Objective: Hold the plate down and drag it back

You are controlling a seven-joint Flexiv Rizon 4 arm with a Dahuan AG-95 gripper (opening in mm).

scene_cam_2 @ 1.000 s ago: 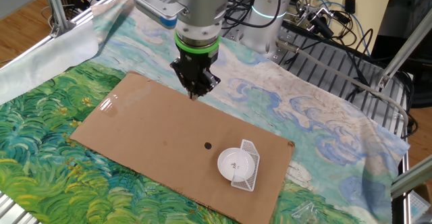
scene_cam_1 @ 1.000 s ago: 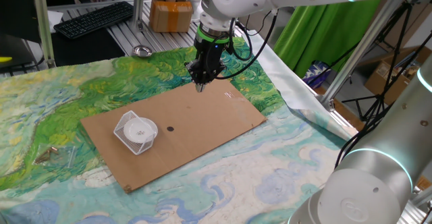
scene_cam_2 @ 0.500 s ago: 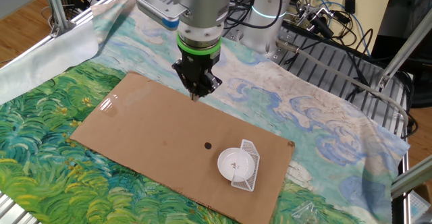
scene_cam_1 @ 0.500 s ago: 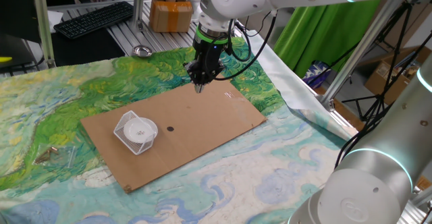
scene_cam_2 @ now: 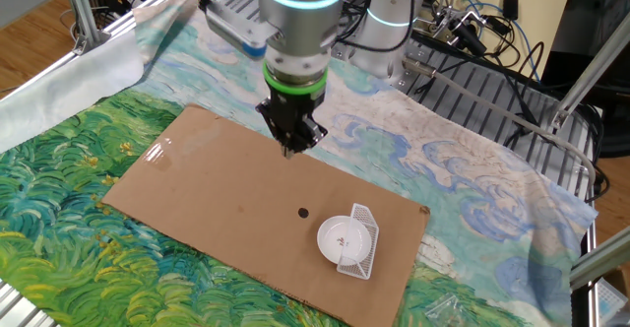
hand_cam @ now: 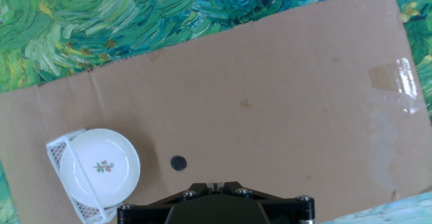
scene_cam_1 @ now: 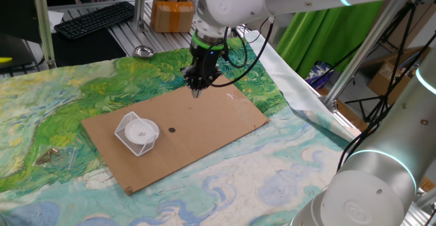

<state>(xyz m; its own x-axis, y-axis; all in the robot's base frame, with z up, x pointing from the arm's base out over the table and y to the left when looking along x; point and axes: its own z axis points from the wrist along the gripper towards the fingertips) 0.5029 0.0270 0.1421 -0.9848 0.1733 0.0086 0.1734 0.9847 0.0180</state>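
**Hand view: plate sits left of the gripper, not yet reached**

Hand view puts my gripper [hand_cam: 214,187] at the bottom centre of the frame, mostly hidden behind its own black housing; the fingertips look pressed together with only a sliver between them, so I read it as closed on nothing. From there the plate [hand_cam: 102,166] lies to the left, just past a small dark dot [hand_cam: 178,162] on the cardboard sheet [hand_cam: 270,96]. The plate rests partly inside a white wire mesh basket [hand_cam: 59,153], whose edge pokes out at the plate's left.

In one fixed view the gripper [scene_cam_1: 195,90] hovers over the cardboard's far edge, centre frame, and the plate [scene_cam_1: 142,129] is well apart, down and to the left. In the other fixed view the gripper [scene_cam_2: 292,150] is upper centre and the plate [scene_cam_2: 345,238] is lower right.

My judgement: I have to travel across the board toward the plate, then descend onto it before any drag. The plate is round, so there's no long axis to align to. Since it sits partly inside the basket, pressing off-centre could tip it.
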